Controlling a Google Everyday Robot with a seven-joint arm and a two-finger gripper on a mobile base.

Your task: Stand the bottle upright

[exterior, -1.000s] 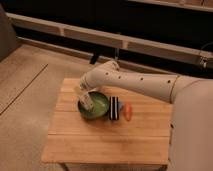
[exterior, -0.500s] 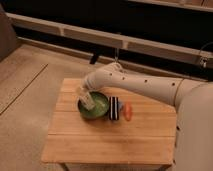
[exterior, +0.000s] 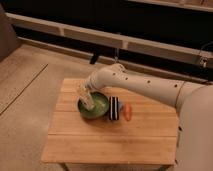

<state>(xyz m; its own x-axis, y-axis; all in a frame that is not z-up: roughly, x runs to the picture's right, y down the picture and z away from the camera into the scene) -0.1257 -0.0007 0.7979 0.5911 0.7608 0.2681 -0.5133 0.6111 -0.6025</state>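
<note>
My gripper (exterior: 89, 101) is the small pale cream oblong at the left side of the green bowl (exterior: 98, 109), tilted, with its lower end over the bowl. My gripper (exterior: 84, 93) is opening at the bowl's left rim. The white arm reaches in from the right.
The bowl stands on a small wooden table (exterior: 110, 137). A black-and-white striped block (exterior: 115, 108) stands just right of the bowl, and an orange object (exterior: 128, 112) lies right of the block. A dark wall with a rail runs behind the table.
The gripper has shifted only slightly at the bowl's left rim. The bowl, block and orange object have not moved.
</note>
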